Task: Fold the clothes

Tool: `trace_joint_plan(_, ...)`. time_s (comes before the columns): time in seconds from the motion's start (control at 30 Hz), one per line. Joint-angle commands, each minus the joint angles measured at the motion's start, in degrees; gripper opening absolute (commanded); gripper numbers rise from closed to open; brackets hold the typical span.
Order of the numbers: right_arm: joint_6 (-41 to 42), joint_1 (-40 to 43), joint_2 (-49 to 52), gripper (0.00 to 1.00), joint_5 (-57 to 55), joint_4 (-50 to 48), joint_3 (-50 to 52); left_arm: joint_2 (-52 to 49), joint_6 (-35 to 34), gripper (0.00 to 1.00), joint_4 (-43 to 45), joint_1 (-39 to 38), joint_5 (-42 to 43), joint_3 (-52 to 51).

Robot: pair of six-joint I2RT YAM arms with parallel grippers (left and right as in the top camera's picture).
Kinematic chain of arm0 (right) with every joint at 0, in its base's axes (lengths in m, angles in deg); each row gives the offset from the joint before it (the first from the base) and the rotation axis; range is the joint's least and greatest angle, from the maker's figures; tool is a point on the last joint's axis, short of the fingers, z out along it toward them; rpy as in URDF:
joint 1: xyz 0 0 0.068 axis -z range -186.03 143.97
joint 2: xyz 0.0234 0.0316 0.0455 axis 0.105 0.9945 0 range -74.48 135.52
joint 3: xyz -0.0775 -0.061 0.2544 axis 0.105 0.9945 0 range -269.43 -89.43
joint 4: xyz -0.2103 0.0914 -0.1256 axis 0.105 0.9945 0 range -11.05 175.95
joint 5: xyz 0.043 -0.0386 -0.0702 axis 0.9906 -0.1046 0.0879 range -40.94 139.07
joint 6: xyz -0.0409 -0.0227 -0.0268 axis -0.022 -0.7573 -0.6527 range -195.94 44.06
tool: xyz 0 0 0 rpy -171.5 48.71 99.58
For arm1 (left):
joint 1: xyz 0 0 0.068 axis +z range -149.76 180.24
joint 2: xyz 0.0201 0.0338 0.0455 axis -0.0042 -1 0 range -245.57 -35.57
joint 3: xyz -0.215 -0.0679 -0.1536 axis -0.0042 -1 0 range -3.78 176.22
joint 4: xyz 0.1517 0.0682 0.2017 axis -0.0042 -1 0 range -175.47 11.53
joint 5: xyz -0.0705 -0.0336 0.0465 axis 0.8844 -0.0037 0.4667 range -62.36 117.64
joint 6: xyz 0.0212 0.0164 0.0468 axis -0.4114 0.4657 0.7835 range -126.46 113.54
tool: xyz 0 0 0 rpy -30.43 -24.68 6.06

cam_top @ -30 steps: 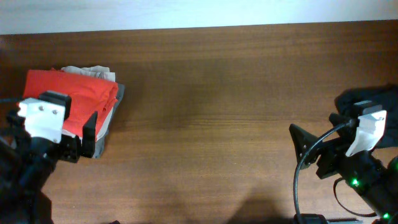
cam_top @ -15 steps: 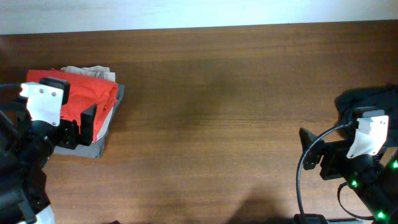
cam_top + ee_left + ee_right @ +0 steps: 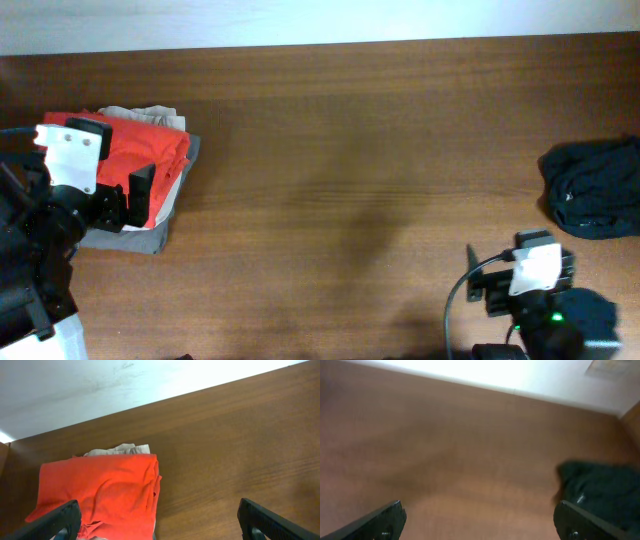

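Observation:
A folded orange-red T-shirt (image 3: 140, 150) lies on top of a small stack at the table's left, over a grey garment (image 3: 150, 236) and with a beige one (image 3: 146, 113) behind it. The left wrist view shows the red shirt (image 3: 100, 490) too; no lettering is visible. My left gripper (image 3: 130, 200) (image 3: 160, 522) is open and empty at the stack's near edge, one finger over the shirt and one over bare wood. A crumpled dark garment (image 3: 595, 185) (image 3: 600, 490) lies at the right edge. My right gripper (image 3: 488, 285) (image 3: 480, 522) is open and empty, near the front edge, apart from it.
The brown wooden table (image 3: 350, 150) stretches between the stack and the dark garment. A pale wall (image 3: 100, 385) runs along its far edge. Both arm bases and a black cable (image 3: 455, 310) crowd the front corners.
My right arm has drawn back toward the front edge and left, uncovering the dark garment. My left arm has shifted slightly toward the far side over the stack. The clothes have not moved.

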Motion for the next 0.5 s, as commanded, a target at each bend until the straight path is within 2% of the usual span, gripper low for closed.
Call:
trace_joint_plan(0.0, -0.55, 0.26, -6.97, 0.99, 0.55, -2.36, 9.97, -0.09, 0.92, 1.0, -0.07, -0.09, 0.0, -0.26)
trace_joint_plan(0.23, -0.55, 0.26, -14.45, 0.99, 2.91, -6.21, 22.38, -0.07, 0.92, 1.0, -0.07, -0.09, -0.02, -0.26)
trace_joint_plan(0.47, -0.57, 0.26, -14.45, 0.99, 3.89, -8.35, 27.63, -0.07, 0.92, 1.0, -0.04, -0.09, 0.0, -0.26)
